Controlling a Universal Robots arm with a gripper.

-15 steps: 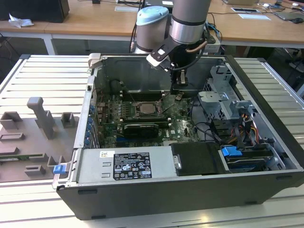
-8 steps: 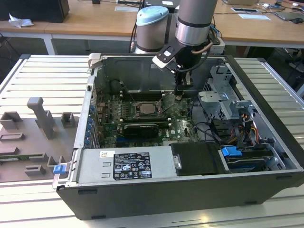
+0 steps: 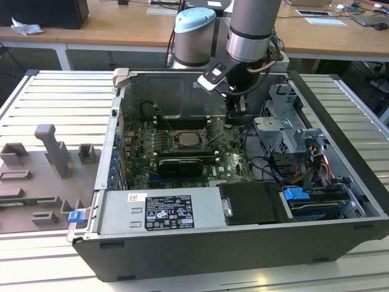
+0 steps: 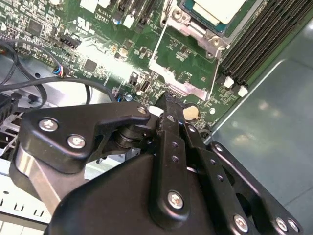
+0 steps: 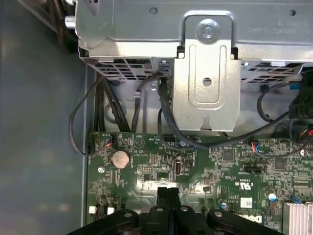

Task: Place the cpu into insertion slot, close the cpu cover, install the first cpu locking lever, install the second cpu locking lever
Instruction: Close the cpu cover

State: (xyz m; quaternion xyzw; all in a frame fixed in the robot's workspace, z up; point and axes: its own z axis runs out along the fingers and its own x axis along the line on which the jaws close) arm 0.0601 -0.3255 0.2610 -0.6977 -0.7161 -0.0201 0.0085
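The cpu (image 4: 220, 9) lies pale face up in the insertion slot (image 4: 211, 40), which sits mid-board in the open case (image 3: 189, 139). The cpu cover (image 4: 193, 89), a thin silvery frame, is swung open off the slot towards my gripper, and green board shows through its window. My gripper (image 4: 168, 100) is shut with nothing between its black fingers. Its tips hover just off the cover's free edge. In the exterior view the gripper (image 3: 236, 118) hangs to the right of the slot. In the first wrist view the tips (image 5: 168, 190) are over the bare board.
Long black memory slots (image 4: 259, 34) run beside the slot. A black card (image 3: 180, 164) lies in front of it. A metal drive cage (image 5: 205, 73) with loose cables (image 5: 164, 117) stands close by, along with a coin cell (image 5: 120, 158). A grey fixture tray (image 3: 42, 170) lies outside the case.
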